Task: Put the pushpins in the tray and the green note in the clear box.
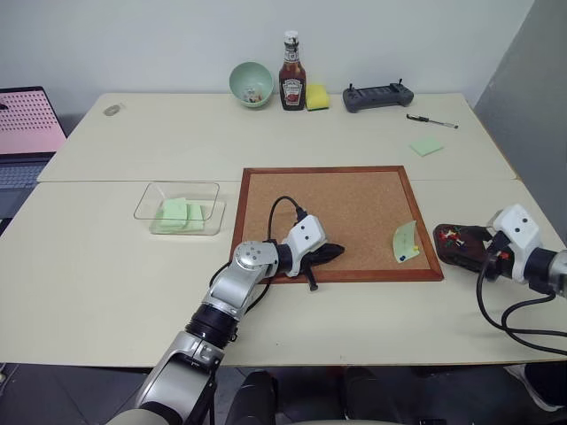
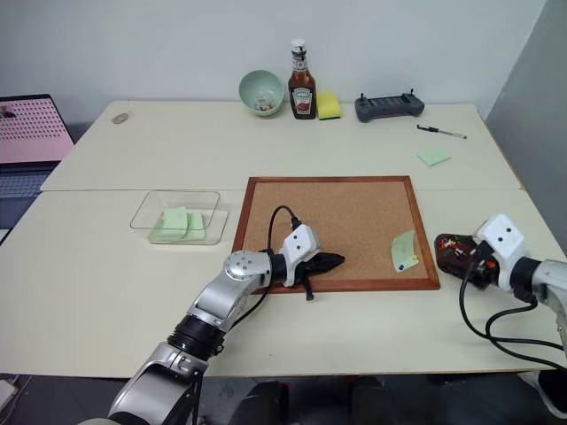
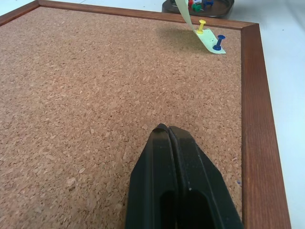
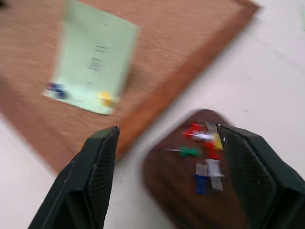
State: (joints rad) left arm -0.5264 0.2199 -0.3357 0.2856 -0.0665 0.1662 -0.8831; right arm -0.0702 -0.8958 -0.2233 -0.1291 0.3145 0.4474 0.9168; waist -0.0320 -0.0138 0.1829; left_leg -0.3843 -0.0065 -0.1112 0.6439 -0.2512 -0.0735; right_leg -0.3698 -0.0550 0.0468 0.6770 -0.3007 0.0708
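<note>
Green note [image 1: 406, 241]: thin pale green slip, one end curling up off the surface, faint lines of print on its face. It lies on the cork board [image 1: 337, 212] near the board's right frame, pinned at its near end by two pushpins [image 3: 210, 34], one yellow, one blue, standing side by side.

Tray [image 1: 461, 249]: small dark brown dish with a rounded rim, on the table [image 1: 97, 266] just beside the board's right edge. Inside: a loose heap of pins, red, green, blue and yellow heads, some with clear bodies.

Clear box [image 1: 180, 209]: shallow transparent rectangle, left of the board, close to its frame. Holds pale green slips, overlapping, flat on the bottom.

Left gripper [image 1: 335, 252]: black fingers pressed tight together, nothing between them, tips low over the cork near the board's front edge, pointing toward the note.

Right gripper [image 4: 169, 143]: fingers spread wide, nothing between them, poised over the tray, with the pin heap seen between the two pads
</note>
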